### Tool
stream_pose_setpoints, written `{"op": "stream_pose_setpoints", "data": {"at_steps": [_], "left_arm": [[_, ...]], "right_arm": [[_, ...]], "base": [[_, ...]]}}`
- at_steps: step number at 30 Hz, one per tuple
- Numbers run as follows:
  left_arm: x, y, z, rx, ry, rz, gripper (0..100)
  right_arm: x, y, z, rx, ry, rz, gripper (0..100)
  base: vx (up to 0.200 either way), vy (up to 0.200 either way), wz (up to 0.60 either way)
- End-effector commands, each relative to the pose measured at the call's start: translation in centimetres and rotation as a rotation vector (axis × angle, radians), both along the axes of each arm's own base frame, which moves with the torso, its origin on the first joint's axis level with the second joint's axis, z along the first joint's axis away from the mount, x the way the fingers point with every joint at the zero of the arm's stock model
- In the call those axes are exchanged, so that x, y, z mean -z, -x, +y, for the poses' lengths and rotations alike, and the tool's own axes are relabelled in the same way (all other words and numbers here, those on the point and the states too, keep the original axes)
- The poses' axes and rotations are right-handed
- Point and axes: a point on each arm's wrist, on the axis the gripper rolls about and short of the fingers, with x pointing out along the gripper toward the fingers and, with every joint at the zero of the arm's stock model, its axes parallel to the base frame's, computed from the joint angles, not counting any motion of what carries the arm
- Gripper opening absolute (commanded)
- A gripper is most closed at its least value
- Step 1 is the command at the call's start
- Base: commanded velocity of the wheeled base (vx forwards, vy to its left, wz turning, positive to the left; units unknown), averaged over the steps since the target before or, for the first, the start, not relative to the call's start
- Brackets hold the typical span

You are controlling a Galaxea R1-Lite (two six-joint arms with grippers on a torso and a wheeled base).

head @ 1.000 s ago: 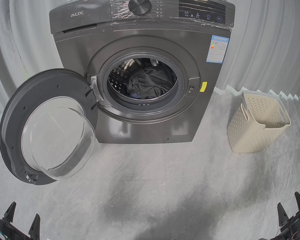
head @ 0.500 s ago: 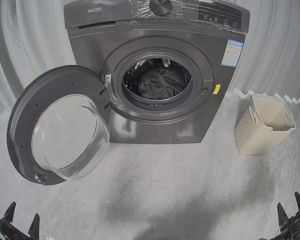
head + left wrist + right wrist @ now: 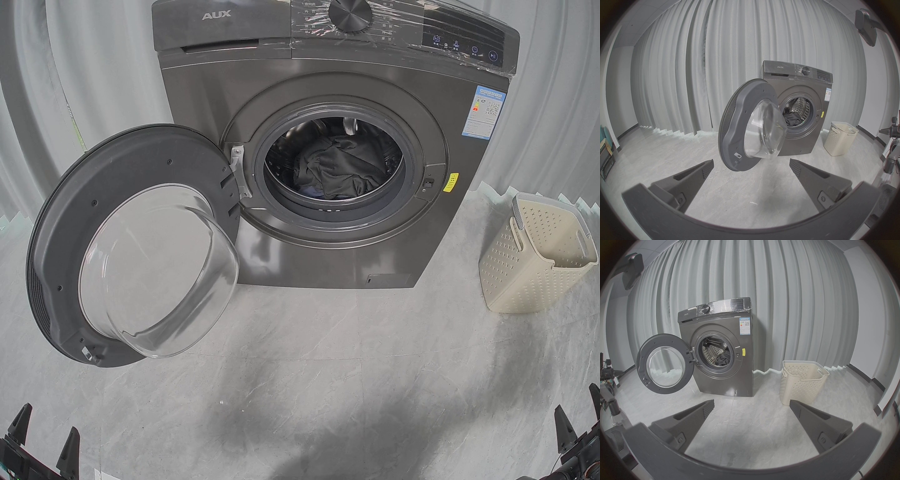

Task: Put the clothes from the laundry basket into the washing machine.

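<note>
A grey front-loading washing machine [image 3: 325,75] stands ahead with its round door [image 3: 134,250] swung wide to the left. Dark clothes [image 3: 340,167] lie inside the drum. A cream perforated laundry basket [image 3: 537,262] stands on the floor right of the machine; what I see of its inside holds nothing. My left gripper [image 3: 44,437] is low at the near left, open and holding nothing, also seen as the left gripper [image 3: 750,172]. My right gripper [image 3: 581,419] is low at the near right, open with nothing held, also seen as the right gripper [image 3: 751,412].
Grey tiled floor [image 3: 325,375] stretches between me and the machine. Pleated grey curtains [image 3: 793,302] hang behind the machine and basket. The open door juts out over the floor at the left.
The whole head picture has shifted right, so the camera has moved; the machine and basket keep their places. Both grippers have moved a little, still open.
</note>
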Motion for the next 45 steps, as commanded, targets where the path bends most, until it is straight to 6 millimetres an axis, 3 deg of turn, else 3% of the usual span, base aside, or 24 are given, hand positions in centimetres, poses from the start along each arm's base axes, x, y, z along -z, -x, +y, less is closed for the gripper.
{"op": "stream_pose_setpoints", "data": {"at_steps": [1, 12, 26, 27, 30, 33, 36, 39, 40, 45], "left_arm": [[0.5, 0.0, 0.0, -0.001, -0.001, 0.007, 100], [0.5, 0.0, 0.0, 0.001, -0.007, 0.007, 100], [0.3, 0.0, 0.0, -0.004, -0.04, -0.01, 100], [-0.1, 0.1, 0.0, -0.008, -0.041, -0.03, 100], [-6.5, 1.6, -0.1, 0.002, -0.034, -0.226, 100], [-9.6, -0.1, -0.2, 0.084, -0.05, -0.094, 100], [-10.7, -2.8, -0.4, 0.165, -0.04, 0.01, 100], [-11.4, -4.1, -0.4, 0.182, -0.036, 0.031, 100], [-12.4, -7.0, -0.4, 0.2, -0.029, 0.054, 100], [-14.0, -11.4, -0.4, 0.207, -0.038, 0.051, 100]], "right_arm": [[0.4, 0.0, 0.0, 0.0, 0.0, 0.005, 100], [0.4, 0.0, 0.0, 0.0, 0.0, 0.005, 100], [0.4, 0.0, 0.0, 0.001, -0.003, 0.005, 100], [0.4, 0.0, 0.0, 0.0, -0.002, 0.005, 100], [0.4, 0.0, 0.0, 0.001, -0.003, 0.005, 100], [0.4, 0.0, 0.0, 0.001, -0.003, 0.005, 100], [0.4, 0.0, 0.0, 0.003, -0.005, 0.005, 100], [0.4, 0.0, 0.0, 0.003, -0.005, 0.005, 100], [0.4, 0.0, 0.0, 0.003, -0.003, 0.005, 100], [0.4, 0.0, 0.0, 0.003, -0.003, 0.005, 100]], "base": [[0.0, 0.2, 0.0], [0.0, 0.2, 0.0], [0.0, 0.0, 0.0], [0.0, 0.0, 0.0], [0.0, 0.0, 0.0], [0.0, 0.0, 0.0], [0.0, 0.0, 0.0], [0.0, 0.0, 0.0], [0.0, 0.0, 0.0], [0.0, 0.0, 0.0]]}}
